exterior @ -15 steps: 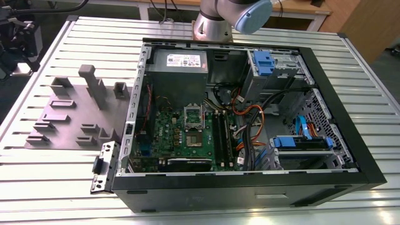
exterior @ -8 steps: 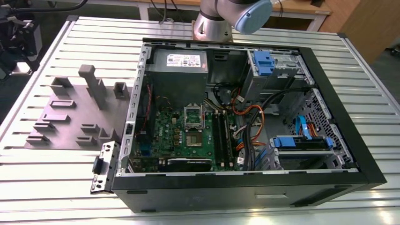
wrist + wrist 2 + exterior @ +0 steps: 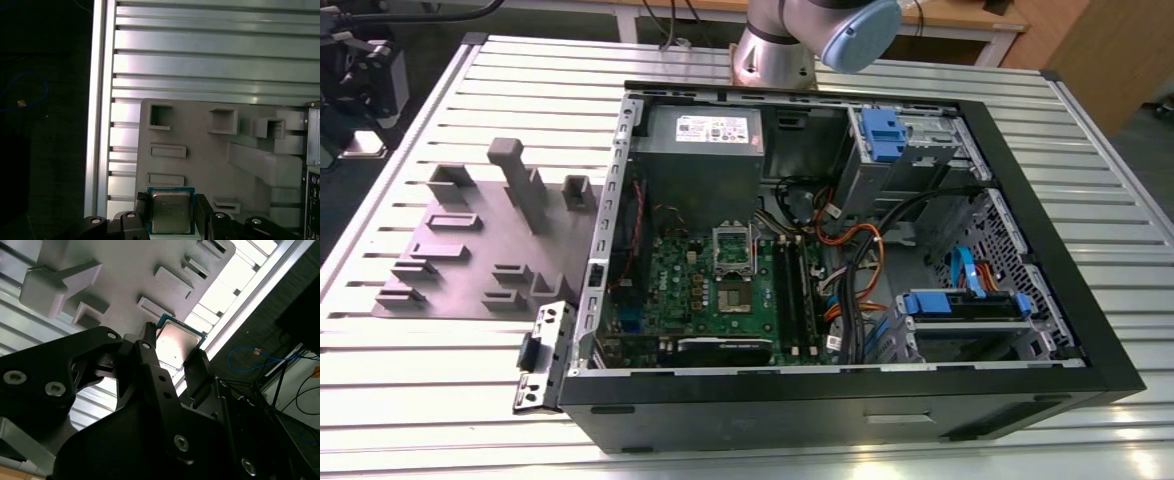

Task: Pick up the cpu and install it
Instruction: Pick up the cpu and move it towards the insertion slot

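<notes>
Gripper (image 3: 171, 216) jaws are clamped on the cpu (image 3: 171, 212), one black finger (image 3: 141, 210) against each of two opposite edges. In both wrist views the cpu (image 3: 177, 345) is a small square chip with a dull silver top and a green rim, sitting flat between the fingers (image 3: 150, 352) of the gripper (image 3: 175, 354).

Behind it lies a grey tray (image 3: 200, 165) of moulded slots and raised blocks. The chip is held high in the air. It hangs well clear of the tray. The tray (image 3: 125, 280) rests on a ribbed metal table (image 3: 200, 50).

In the exterior view the tray (image 3: 467, 250) lies on the table (image 3: 1067, 150) at the exterior view's left. Just beside it is an open black case (image 3: 854, 400). Inside, a green board (image 3: 674, 275) carries a silver socket (image 3: 734, 250) with a dark centre. The arm (image 3: 774, 50) rises beyond the case's far wall.
</notes>
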{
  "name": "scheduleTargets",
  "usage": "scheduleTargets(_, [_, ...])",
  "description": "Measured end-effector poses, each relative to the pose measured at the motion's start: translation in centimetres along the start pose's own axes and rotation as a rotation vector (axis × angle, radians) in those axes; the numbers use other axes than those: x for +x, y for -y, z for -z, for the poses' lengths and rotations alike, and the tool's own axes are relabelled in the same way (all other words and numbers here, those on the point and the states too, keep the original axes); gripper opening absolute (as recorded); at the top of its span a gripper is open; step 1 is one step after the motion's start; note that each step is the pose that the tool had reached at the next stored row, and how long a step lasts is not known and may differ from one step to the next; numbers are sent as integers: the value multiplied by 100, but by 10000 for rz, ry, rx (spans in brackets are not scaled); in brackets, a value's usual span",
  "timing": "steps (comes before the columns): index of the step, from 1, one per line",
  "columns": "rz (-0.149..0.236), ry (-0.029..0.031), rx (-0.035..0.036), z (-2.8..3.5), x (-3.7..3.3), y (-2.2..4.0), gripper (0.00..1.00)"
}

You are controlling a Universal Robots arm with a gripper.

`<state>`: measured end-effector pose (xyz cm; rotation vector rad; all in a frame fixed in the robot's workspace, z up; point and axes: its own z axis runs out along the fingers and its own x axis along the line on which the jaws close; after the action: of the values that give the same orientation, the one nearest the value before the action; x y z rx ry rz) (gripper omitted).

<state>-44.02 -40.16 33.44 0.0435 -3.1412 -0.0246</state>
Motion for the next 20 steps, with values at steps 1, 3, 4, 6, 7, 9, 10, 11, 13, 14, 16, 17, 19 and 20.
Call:
scheduleTargets(1, [0,0,0,2,0,0,47])
scheduleTargets(3, [-1,0,0,7,0,0,47])
scheduleTargets(4, [-1,1,0,9,0,-1,47])
scheduleTargets(6, [0,1,-1,23,0,-1,47])
scheduleTargets(7, [0,1,-1,24,0,-1,47])
scheduleTargets(9, [0,-1,0,28,0,-1,47])
scheduleTargets(10, [-1,-4,2,34,0,-1,47])
scheduleTargets(11, [0,-1,0,38,0,-1,47])
scheduleTargets(13, [0,0,0,51,0,-1,47])
scheduleTargets(14, [-1,0,0,58,0,-1,47])
scheduleTargets(16, [0,3,-2,64,0,-1,47])
scheduleTargets(17, [-1,-1,0,72,0,-2,47])
scheduleTargets(19, [0,0,4,91,0,-2,47])
scheduleTargets(20, [-1,0,7,100,0,-2,47])
